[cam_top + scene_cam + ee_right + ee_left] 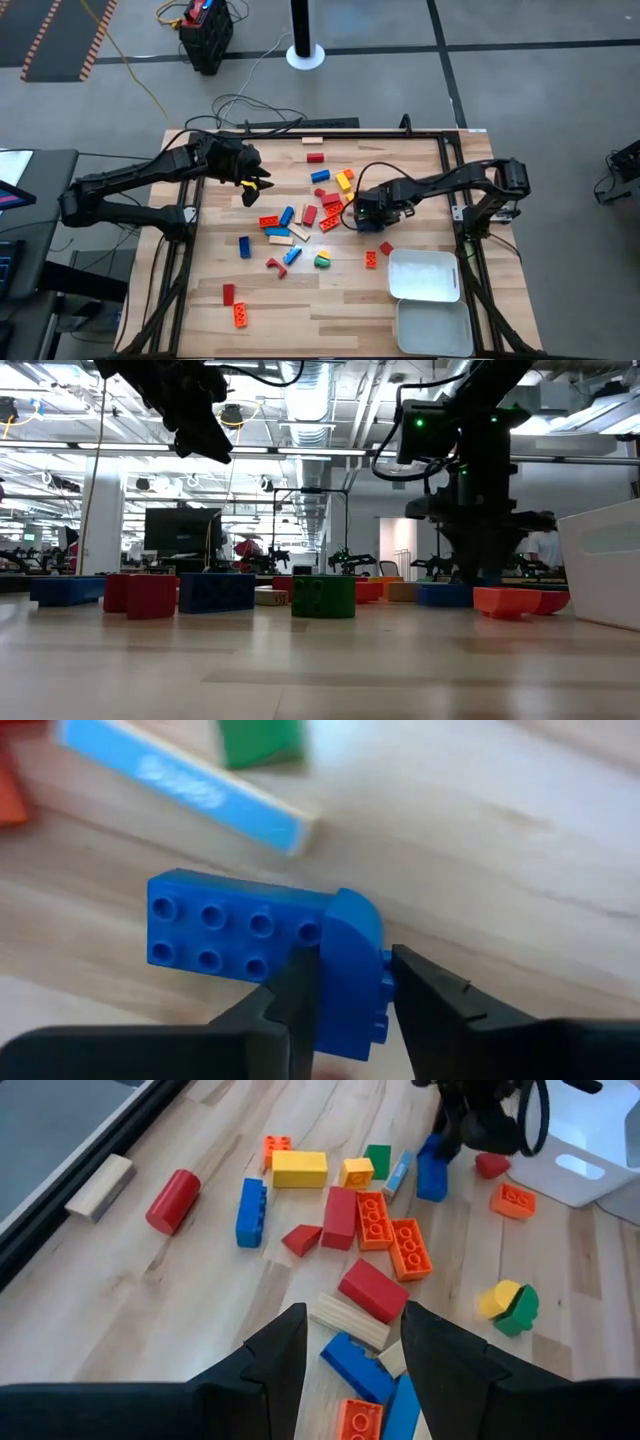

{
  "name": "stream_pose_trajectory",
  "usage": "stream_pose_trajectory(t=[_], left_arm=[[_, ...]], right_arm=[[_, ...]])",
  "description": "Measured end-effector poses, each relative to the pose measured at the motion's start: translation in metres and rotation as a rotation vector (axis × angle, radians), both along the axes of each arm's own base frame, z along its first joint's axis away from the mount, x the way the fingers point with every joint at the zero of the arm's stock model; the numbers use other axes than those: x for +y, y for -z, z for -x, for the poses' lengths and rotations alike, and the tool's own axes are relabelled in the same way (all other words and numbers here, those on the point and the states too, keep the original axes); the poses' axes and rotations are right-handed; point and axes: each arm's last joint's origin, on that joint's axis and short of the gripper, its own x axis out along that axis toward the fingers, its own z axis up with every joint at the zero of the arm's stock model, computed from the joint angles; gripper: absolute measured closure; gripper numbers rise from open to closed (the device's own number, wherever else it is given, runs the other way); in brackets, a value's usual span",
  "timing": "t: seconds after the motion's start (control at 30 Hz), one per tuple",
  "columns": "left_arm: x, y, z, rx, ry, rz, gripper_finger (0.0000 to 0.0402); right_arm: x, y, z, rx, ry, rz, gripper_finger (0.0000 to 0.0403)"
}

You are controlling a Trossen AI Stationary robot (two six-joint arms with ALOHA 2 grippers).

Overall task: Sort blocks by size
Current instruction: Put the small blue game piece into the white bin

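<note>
Two end effectors in our frames. Right end effector [345, 985] is down at the wooden surface [330, 295], in the middle of the scattered blocks; we see its two dark fingers [285, 995] pinching a rounded blue studded piece beside a blue studded plastic brick [260, 935] that lies flat on the wood. Fingers are narrowed onto the rounded piece's sides, touching it. A long pale-blue flat block [185, 785] and a green block [260, 740] lie just beyond it.

Left end effector [255, 185] hangs above the surface over the left part of the pile; its fingers [275, 1355] are part open with nothing between them. Below it we see a tan wooden block [350, 1320], a red block [372, 1290] and orange studded bricks [390, 1240].

Two white rectangular trays [425, 275] sit at the right near corner.
</note>
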Motion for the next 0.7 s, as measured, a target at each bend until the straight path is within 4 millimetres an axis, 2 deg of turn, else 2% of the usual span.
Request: stream_pose_trajectory(t=[0.17, 0.47, 0.6, 0.7], left_arm=[[0.000, 0.000, 0.000, -0.005, -0.018, 0.022, 0.0246], [0.001, -0.002, -0.001, -0.057, -0.110, 0.130, 0.0246], [0.000, -0.003, -0.003, -0.087, -0.150, 0.184, 0.0246], [-0.002, -0.007, -0.006, -0.136, -0.146, 0.188, 0.0246]], right_arm=[[-0.006, -0.012, 0.012, 0.030, -0.049, 0.004, 0.0268], [-0.014, -0.052, 0.031, -0.101, -0.258, 0.033, 0.0263], [0.001, -0.071, 0.034, -0.235, -0.432, 0.004, 0.0266], [0.021, -0.082, 0.039, -0.296, -0.551, -0.024, 0.0268]])
